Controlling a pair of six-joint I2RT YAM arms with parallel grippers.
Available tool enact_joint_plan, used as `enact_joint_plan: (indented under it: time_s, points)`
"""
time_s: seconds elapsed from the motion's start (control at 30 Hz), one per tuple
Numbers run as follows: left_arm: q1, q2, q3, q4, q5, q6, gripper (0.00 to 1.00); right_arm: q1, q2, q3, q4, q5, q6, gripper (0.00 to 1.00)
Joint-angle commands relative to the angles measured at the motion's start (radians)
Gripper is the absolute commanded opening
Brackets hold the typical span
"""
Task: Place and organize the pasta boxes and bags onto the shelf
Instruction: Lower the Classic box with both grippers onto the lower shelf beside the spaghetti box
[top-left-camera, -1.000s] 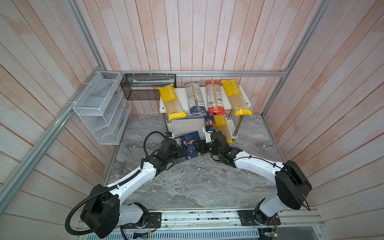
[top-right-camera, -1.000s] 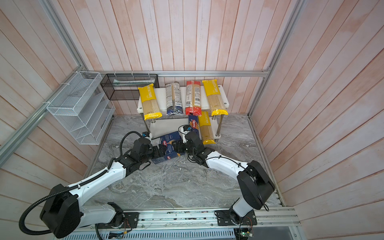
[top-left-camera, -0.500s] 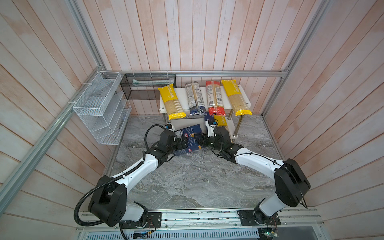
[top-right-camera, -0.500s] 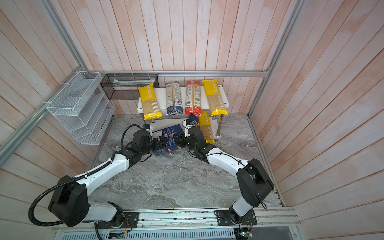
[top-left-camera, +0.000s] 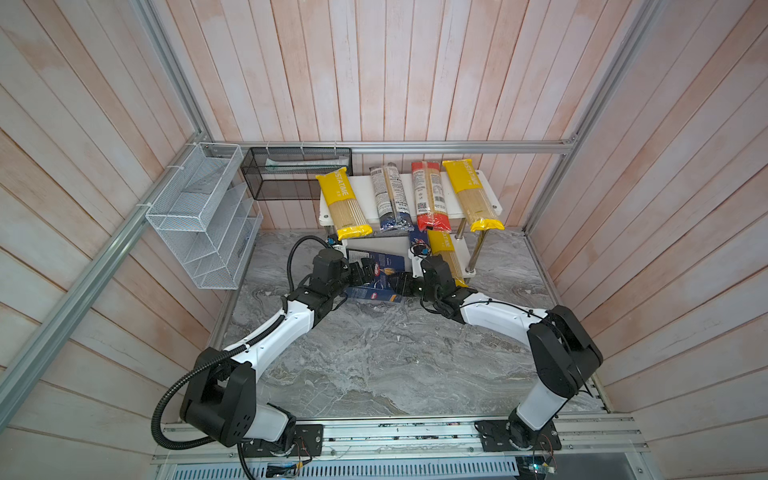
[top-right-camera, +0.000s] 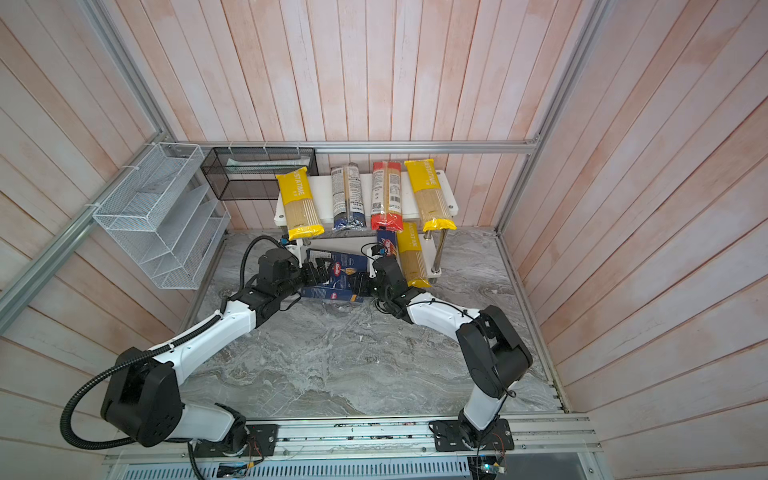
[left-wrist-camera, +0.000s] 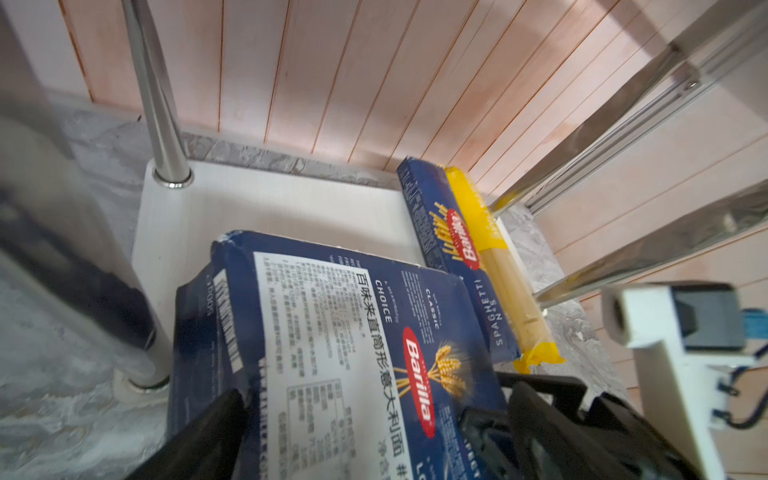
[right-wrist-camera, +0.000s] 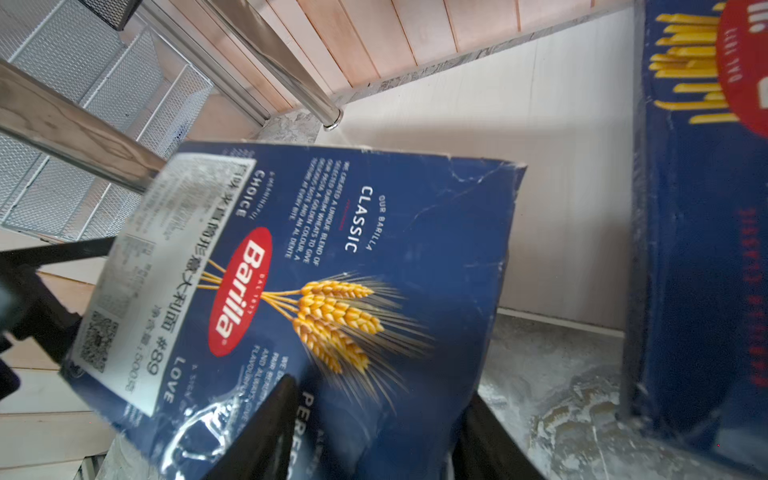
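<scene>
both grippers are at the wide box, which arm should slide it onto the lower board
Right, probably: the right gripper holds the wide box facing the bare part of the lower board, while the left gripper is wide open.

Pale pink-washed wooden plank walls (top-left-camera: 374, 62) close in on three sides, evenly and softly lit. Silver aluminium rails (top-left-camera: 415, 146) run up the corners and across the back wall, mid-frame. A grey marbled floor (top-left-camera: 395, 353) fills the centre. On the left of the frame, a white wire tiered rack (top-left-camera: 199, 208) hangs off the slanting rail, a black mesh basket (top-left-camera: 286, 183) just beside it
</scene>
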Motion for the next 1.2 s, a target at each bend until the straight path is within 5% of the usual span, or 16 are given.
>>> enact_joint_plan:
  time_s: [0.0,1.17]
  points:
    - [-0.032,0.028,0.052,0.149,0.193,0.011,1.00,0.044,-0.006,0.077,0.163,-0.146,-0.004,0.55]
    - [0.015,0.228,0.165,0.138,0.201,0.018,1.00,-0.045,0.118,0.235,0.139,-0.170,-0.041,0.56]
